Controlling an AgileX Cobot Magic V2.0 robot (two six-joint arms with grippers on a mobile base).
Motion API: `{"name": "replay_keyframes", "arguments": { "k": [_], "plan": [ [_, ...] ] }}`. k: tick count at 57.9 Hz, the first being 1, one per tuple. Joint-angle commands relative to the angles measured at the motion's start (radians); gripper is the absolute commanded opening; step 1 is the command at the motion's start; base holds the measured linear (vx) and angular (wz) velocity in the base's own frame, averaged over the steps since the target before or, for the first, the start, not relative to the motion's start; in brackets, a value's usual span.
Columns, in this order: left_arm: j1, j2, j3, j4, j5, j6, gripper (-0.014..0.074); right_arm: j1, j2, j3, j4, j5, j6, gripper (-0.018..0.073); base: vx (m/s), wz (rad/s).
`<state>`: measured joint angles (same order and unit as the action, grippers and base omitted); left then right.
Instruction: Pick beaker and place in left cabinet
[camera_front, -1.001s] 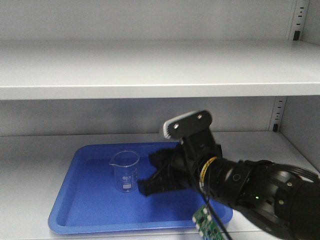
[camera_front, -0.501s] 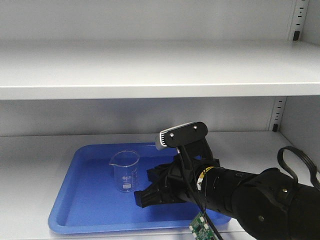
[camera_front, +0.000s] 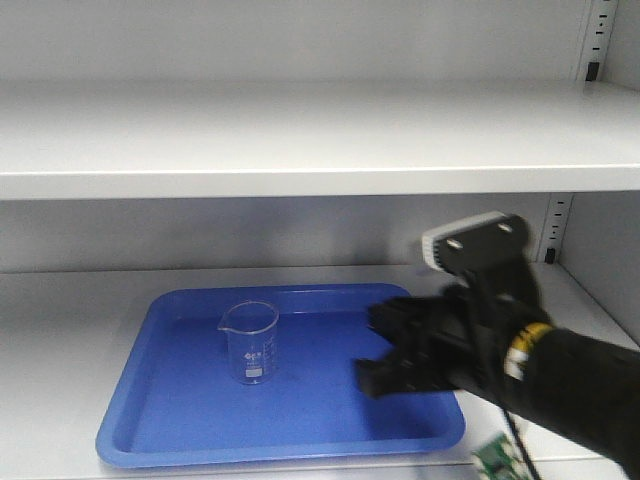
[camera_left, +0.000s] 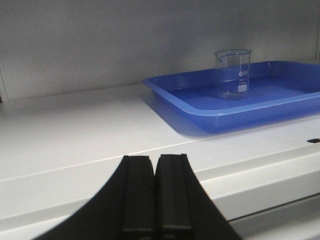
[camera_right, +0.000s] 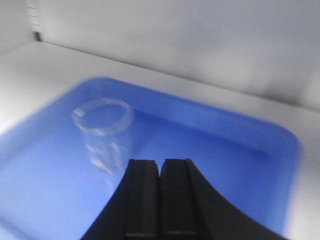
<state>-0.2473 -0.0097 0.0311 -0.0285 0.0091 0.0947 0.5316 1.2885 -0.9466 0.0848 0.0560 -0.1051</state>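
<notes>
The clear glass beaker (camera_front: 250, 342) stands upright on a blue tray (camera_front: 150, 400) that rests on the lower shelf of the left cabinet (camera_front: 60, 330). My right gripper (camera_front: 368, 350) hovers over the tray's right half, apart from the beaker, and its jaws are shut with nothing between them. In the right wrist view the beaker (camera_right: 102, 130) is blurred, ahead and left of the shut right gripper (camera_right: 160, 161). In the left wrist view my left gripper (camera_left: 155, 157) is shut and empty at the shelf's front edge, with the beaker (camera_left: 232, 72) far ahead to the right on the tray (camera_left: 200, 107).
An upper shelf (camera_front: 300, 140) spans the cabinet above the tray. A slotted rail (camera_front: 553, 228) runs up the back right corner. A green circuit board (camera_front: 495, 458) hangs under my right arm.
My right arm has drawn back to the right, away from the beaker, and is blurred by motion. The beaker has stayed where it was on the tray.
</notes>
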Motion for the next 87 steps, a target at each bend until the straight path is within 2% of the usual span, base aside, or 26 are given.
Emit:
{"name": "replay_keyframes", "arguments": {
  "k": [1,8,20,36,43,51,58,62,72,87],
  "plan": [
    [-0.006,-0.018,0.016,-0.008,-0.085,-0.003,0.0001,-0.060,-0.121,0.064,0.010,-0.109,0.020,-0.0006,0.00,0.00],
    [-0.006,-0.018,0.016,-0.008,-0.085,-0.003,0.0001,-0.162,-0.281,0.232,0.015,-0.184,0.048,-0.0006,0.00,0.00],
    [-0.006,-0.018,0.016,-0.008,-0.085,-0.003,0.0001,-0.262,-0.544,0.519,-0.015,-0.309,0.044,-0.0006,0.00,0.00],
    [-0.006,-0.018,0.016,-0.008,-0.085,-0.003,0.0001,-0.417,-0.893,0.764,-0.015,-0.228,0.044,-0.0006,0.00,0.00],
    [-0.006,-0.018,0.016,-0.008,-0.085,-0.003,0.0001,-0.457,-1.032,0.837,-0.018,-0.183,0.044,-0.0006,0.00,0.00],
    [-0.006,-0.018,0.016,-0.008,-0.085,-0.003,0.0001,-0.471,-1.200,0.898,-0.104,-0.123,0.045,-0.0006,0.00,0.00],
    [-0.006,-0.018,0.016,-0.008,-0.085,-0.003,0.0001,-0.471,-1.317,0.960,-0.118,-0.113,0.050,-0.0006,0.00,0.00],
    [-0.006,-0.019,0.016,-0.008,-0.083,-0.003,0.0001,-0.470,-1.313,0.986,-0.116,-0.135,0.050,-0.0006,0.00,0.00],
    [-0.006,-0.019,0.016,-0.008,-0.084,-0.003,0.0001,-0.470,-1.310,0.983,-0.116,-0.038,0.050,-0.0006,0.00,0.00],
    [-0.006,-0.019,0.016,-0.008,-0.084,-0.003,0.0001,-0.470,-1.315,0.983,-0.117,-0.032,0.048,-0.0006,0.00,0.00]
  ]
}}
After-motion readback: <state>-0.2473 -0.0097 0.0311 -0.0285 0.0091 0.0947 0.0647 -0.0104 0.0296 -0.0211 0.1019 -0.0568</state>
